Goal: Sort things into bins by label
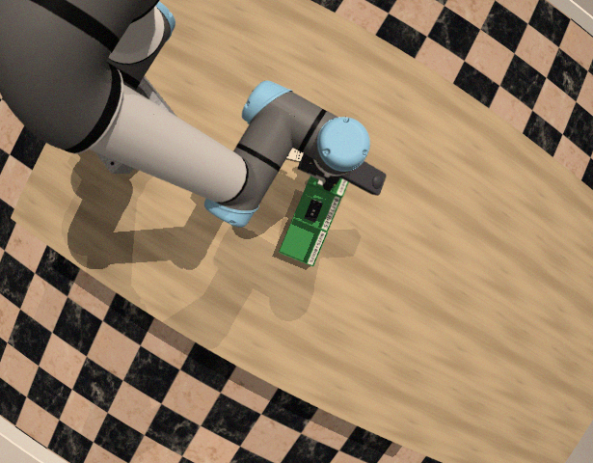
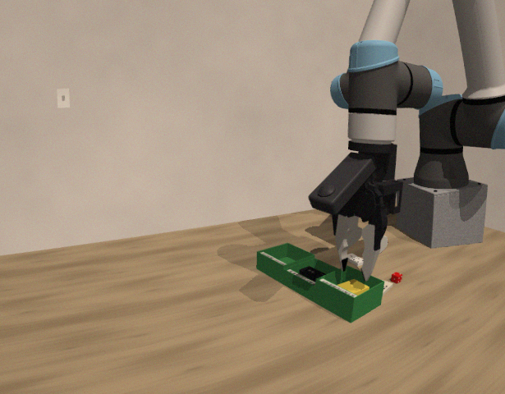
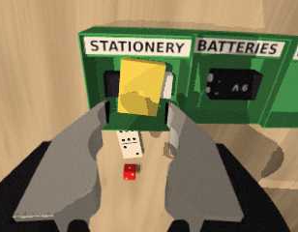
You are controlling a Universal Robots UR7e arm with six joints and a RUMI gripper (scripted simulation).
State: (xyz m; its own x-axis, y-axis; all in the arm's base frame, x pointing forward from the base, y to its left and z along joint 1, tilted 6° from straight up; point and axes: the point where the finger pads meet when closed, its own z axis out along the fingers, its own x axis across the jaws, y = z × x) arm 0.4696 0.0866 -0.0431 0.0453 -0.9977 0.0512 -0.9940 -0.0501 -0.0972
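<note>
A row of three joined green bins stands upright on the table. The end bin is labelled STATIONERY, the middle one BATTERIES. A yellow block lies in the STATIONERY bin. A black battery lies in the BATTERIES bin. My gripper hangs over the STATIONERY bin with its tips at the rim. Its fingers stand a little apart from the yellow block and hold nothing. A white domino and a small red die lie on the table just outside that bin's end.
The third bin at the far end of the row looks empty; its label is cut off in the wrist view. The arm's grey base block stands behind the bins. A white piece lies near the wrist.
</note>
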